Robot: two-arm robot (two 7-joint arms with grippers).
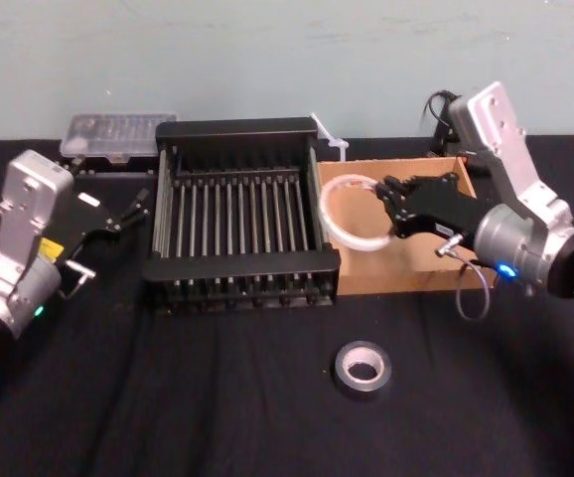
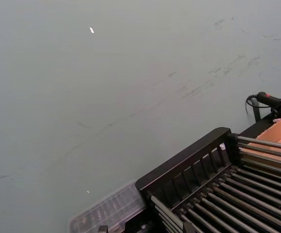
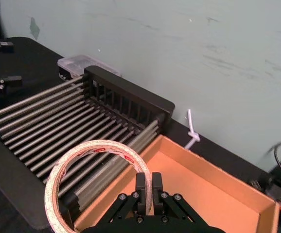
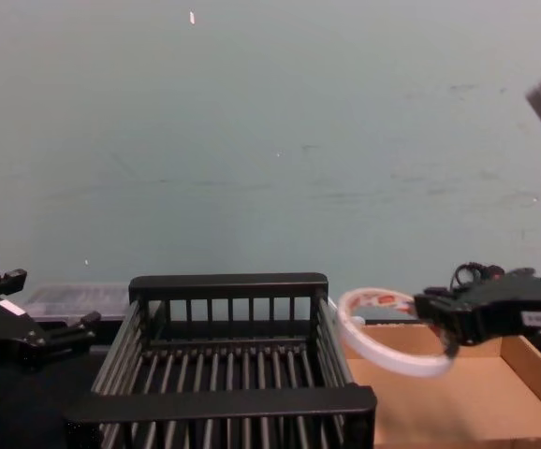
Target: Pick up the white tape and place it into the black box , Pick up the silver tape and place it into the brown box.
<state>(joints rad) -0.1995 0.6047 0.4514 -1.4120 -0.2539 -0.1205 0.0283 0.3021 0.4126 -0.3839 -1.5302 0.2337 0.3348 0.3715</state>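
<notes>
Illegible red print, white tape [image 3: 100, 145] in right tool [image 3: 149, 184]

You have soft, even overhead light: wall [image 4: 252, 140] uniformly lit, black tabletop [image 1: 217, 407] swallows shadows, mild sheen on the black box [image 1: 239, 264] bars.

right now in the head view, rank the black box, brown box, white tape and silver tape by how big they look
1. black box, clearly largest
2. brown box, partly behind the right gripper
3. white tape, held up nearer the camera, so it may look bigger than it is
4. silver tape, smallest
</notes>
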